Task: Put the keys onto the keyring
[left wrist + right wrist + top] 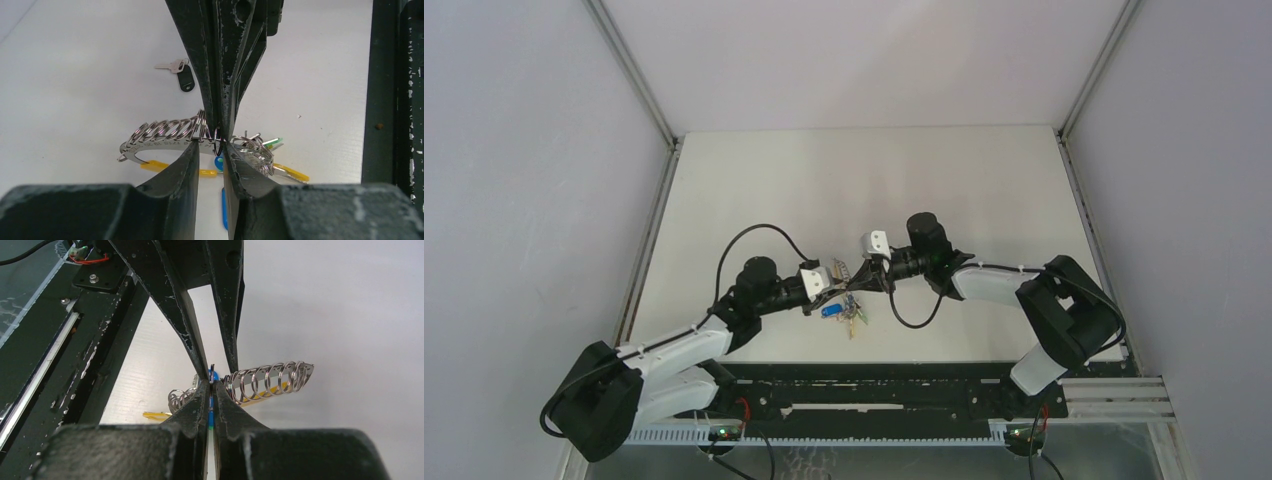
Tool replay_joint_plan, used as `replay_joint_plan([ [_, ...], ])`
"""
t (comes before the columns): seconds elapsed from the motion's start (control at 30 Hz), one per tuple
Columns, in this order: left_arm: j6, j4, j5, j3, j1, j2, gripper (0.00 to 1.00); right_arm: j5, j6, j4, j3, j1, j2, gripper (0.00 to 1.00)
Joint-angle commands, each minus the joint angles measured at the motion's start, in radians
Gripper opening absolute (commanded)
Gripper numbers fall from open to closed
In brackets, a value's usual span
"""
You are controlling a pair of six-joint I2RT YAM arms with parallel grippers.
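The keyring (160, 145) is a curved silvery band strung with several wire rings, and yellow, blue and green tags hang under it. It is raised between both grippers at the table's near middle (849, 308). My right gripper (211, 385) is shut on one thin ring of it. My left gripper (212, 144) faces it with its jaws narrowly apart on either side of that same ring, tips in front of the band. The key (182, 75), all silver with a black tag on its ring, lies loose on the table beyond the grippers.
The black base rail (874, 385) runs along the near table edge, close under the hanging tags (155, 415). White walls (544, 150) enclose the table on three sides.
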Motion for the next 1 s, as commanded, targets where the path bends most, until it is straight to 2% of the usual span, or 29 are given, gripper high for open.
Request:
replay_joint_plan([
  [0.0, 0.01, 0.049, 0.039, 0.003, 0.009, -0.018, 0.27, -0.035, -0.013, 0.028, 0.025, 0.004, 0.0, 0.0],
  [0.5, 0.02, 0.003, 0.055, 0.032, 0.009, 0.021, 0.25, -0.044, -0.013, 0.031, 0.025, 0.011, -0.019, 0.0],
  [0.83, 0.017, -0.002, 0.067, 0.037, 0.009, 0.004, 0.12, -0.032, -0.02, 0.02, 0.025, 0.017, -0.008, 0.0],
  [0.97, 0.01, 0.013, 0.061, 0.032, 0.009, -0.004, 0.16, -0.029, -0.042, -0.023, 0.04, 0.023, -0.005, 0.0],
])
